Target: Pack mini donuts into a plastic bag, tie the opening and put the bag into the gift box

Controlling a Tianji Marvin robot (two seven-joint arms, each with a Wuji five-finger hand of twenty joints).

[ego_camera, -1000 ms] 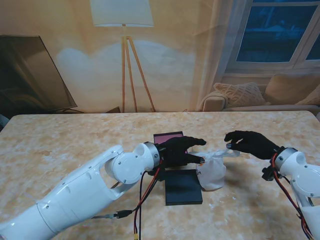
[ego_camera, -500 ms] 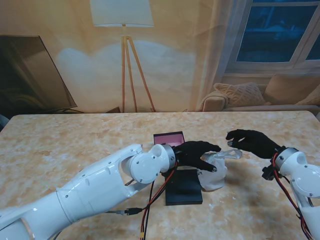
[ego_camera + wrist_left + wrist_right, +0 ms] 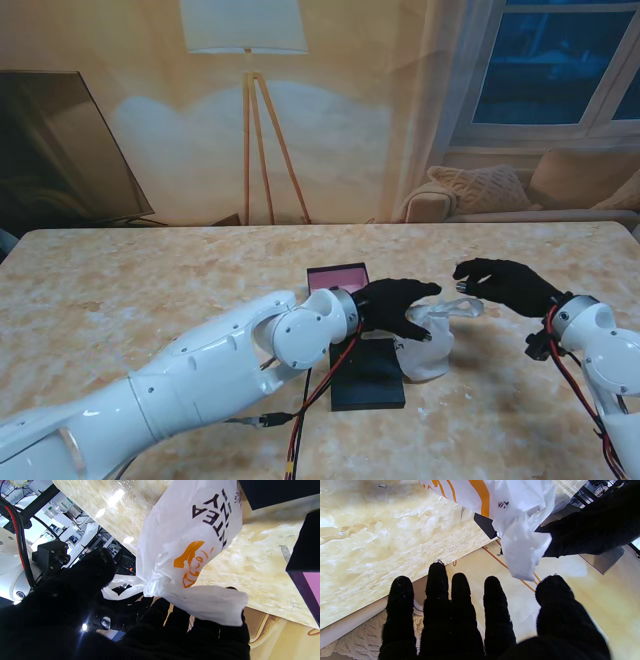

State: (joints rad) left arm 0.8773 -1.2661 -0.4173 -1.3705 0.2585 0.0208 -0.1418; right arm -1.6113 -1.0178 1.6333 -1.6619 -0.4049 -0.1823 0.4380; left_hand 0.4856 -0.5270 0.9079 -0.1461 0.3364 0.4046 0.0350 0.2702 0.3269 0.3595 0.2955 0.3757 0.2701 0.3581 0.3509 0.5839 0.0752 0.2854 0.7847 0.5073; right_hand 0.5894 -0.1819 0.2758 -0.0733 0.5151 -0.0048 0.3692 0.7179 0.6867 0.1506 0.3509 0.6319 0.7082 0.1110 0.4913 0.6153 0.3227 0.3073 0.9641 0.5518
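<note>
A lab staged as a living room: backdrop with floor lamp (image 3: pixel 244 60), sofa (image 3: pixel 520 195), window (image 3: pixel 555 65); equipment racks (image 3: pixel 62 507) beyond.

White plastic bag (image 3: pixel 428 350) (orange print) beside black gift box (image 3: pixel 366 373).

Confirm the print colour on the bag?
White plastic bag with an orange logo and dark lettering; clearest in the left wrist view.

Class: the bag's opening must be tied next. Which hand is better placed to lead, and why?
Left. The left hand already touches the plastic bag's gathered top; the right hand hovers beside it, fingers open.
</note>
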